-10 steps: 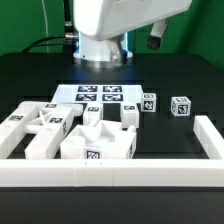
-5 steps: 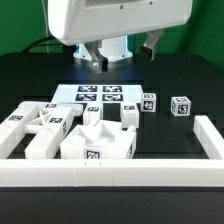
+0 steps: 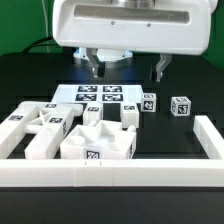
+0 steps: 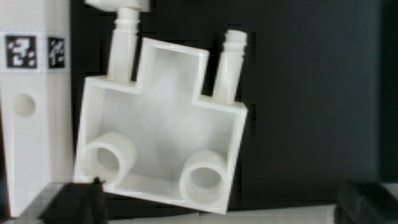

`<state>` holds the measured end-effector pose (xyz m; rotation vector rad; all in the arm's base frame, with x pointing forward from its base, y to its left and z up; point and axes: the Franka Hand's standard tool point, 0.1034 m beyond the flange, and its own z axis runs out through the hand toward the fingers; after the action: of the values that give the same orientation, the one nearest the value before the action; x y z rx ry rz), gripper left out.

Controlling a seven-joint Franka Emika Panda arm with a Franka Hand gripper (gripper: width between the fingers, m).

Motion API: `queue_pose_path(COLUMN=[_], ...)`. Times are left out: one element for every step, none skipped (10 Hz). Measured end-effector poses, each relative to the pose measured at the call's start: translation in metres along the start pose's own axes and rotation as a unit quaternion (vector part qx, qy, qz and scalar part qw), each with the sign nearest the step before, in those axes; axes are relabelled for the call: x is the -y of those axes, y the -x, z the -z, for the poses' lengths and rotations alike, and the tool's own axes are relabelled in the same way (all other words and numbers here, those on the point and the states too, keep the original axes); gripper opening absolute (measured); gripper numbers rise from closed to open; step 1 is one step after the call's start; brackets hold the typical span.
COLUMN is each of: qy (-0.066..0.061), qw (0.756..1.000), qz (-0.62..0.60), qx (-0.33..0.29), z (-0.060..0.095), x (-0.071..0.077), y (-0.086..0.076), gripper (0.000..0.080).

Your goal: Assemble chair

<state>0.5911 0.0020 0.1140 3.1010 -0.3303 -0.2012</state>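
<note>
Now pincer (image 3: pixel 128 68) spread wide, empty, hovering over chair pcs (image 3: pixel 70 125) on black tabletop (image 3: pixel 20 80); wrist view: slab (image 4: pixel 160 130) w/ two pegs, two holes.

Your gripper (image 3: pixel 127 72) is carried by a hand housing (image 3: pixel 125 25) that is a broad, glossy white block with rounded corners and a pale grey strip across its upper face. You'll see its two fingers (image 3: pixel 161 68) are slim and silver-grey, and the wrist view gives you only their blurred black tips. Behind them you can make out a rounded white arm section (image 3: pixel 108 55), and a thin dark cable (image 3: pixel 42 45) curves beside it.
</note>
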Motion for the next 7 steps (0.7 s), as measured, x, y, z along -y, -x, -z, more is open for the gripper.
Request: queue_pose_path(qy=[-0.004, -0.008, -0.013, -0.016, -0.016, -0.015, -0.015], qw=[1.0, 0.998, 0.996, 0.995, 0.996, 0.996, 0.996], qz=[-0.028, -0.061, -0.091, -0.097, -0.093, -0.091, -0.089], qx=[0.001, 0.002, 0.005, 0.004, 0.002, 0.005, 0.005], z=[0.0, 0.0, 0.0, -0.003, -0.014, -0.023, -0.028], x=[0.003, 0.006, 0.008, 0.009, 0.008, 0.005, 0.006], y=[0.001, 0.002, 0.002, 0.001, -0.002, -0.007, -0.012], gripper=[0.0649, 0.0649, 0.0649, 0.0649, 0.0649, 0.0649, 0.0649])
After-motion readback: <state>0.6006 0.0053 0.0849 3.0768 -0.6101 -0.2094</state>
